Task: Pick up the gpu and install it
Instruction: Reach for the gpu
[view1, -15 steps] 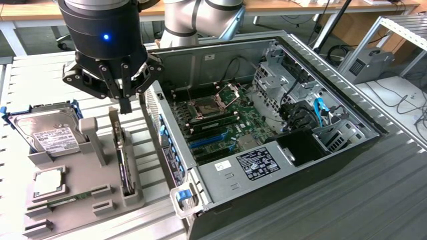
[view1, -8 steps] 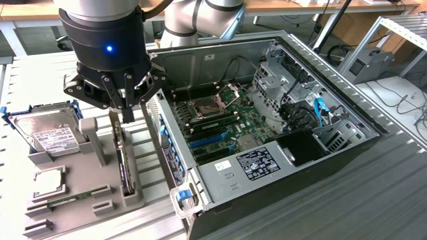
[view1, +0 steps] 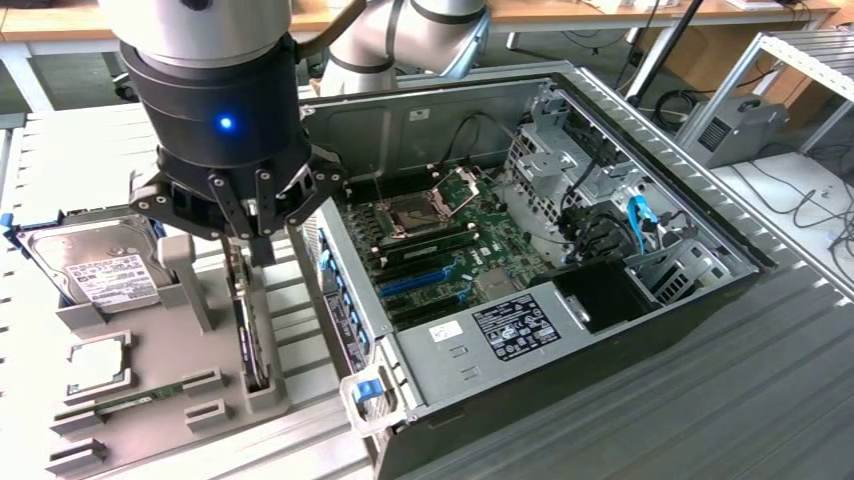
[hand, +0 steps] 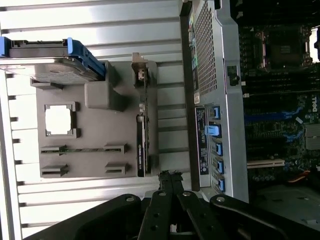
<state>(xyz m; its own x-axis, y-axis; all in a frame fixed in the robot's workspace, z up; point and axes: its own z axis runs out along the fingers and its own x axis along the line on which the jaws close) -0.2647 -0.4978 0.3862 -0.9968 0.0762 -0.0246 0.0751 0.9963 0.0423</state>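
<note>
We see the gripper (view1: 262, 245) with jaws pressed together, empty, above the graphics card (view1: 248, 345) — light, stiff, fragile — best pinched along its upper edge.

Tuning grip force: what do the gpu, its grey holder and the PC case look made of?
gpu: black matte cooler, probably plastic; its silvery end bracket looks like metal.
Grey holder: uniform matte grey, blocky, looks like plastic, perhaps printed.
PC case: dull grey sheet metal, going by the perforated vents and folded edges.

The closed gripper (hand: 167, 176) hangs near the gpu (hand: 141, 150), which stands on edge in a grey holder (hand: 100, 127)
</note>
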